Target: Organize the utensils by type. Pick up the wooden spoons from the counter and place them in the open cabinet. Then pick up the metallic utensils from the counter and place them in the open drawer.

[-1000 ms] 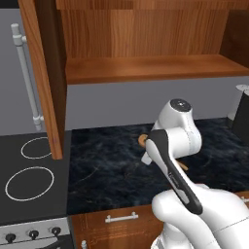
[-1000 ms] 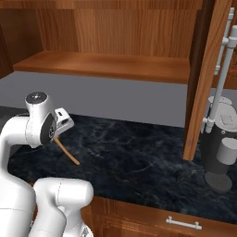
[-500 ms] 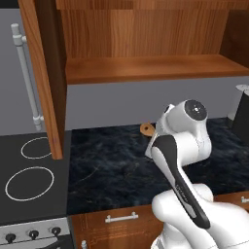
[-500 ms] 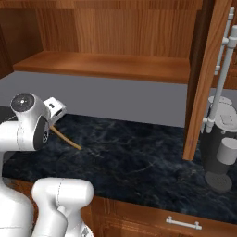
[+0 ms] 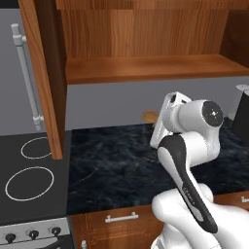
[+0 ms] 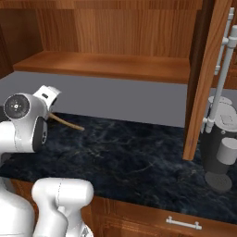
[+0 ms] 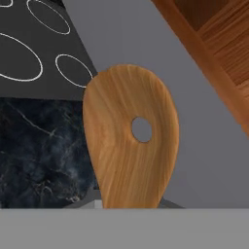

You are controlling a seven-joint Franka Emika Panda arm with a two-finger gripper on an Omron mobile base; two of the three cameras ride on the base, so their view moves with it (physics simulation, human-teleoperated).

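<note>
1. In the left base view we face a dark marbled counter (image 5: 116, 160) under an open wooden cabinet (image 5: 151, 68) whose shelf is bare. A stovetop (image 5: 29, 175) lies to the left and the cabinet door (image 5: 46, 73) hangs open over its edge. Our arm's bulk hides the gripper (image 5: 168, 114) almost entirely; past it we see just the rounded end of the wooden spoon (image 5: 150, 115), lifted off the counter and below the shelf.

2. In the right base view the same counter runs to a dark coffee machine (image 6: 221, 148) beyond the right-hand cabinet door (image 6: 206, 78). This side gives what the left one does not: the spoon's thin handle (image 6: 67, 122) slanting out behind the hand, down toward the counter. The jaws themselves are hidden by the wrist here.

3. In the hand view the grey wall and a slice of stovetop sit behind the spoon's bowl (image 7: 129, 146), which rises straight out from between our fingers. It has a hole through it. Only this view makes the grip plain: the jaws stand narrow, clamped on the spoon.

4. We judge the risks as follows:
   - The long handle trails behind, so it may catch the shelf's front edge as we raise it.
   - The grip sits close to the bowl, so the spoon could pivot or slip.
   - The left door stands near our swing path.
</note>
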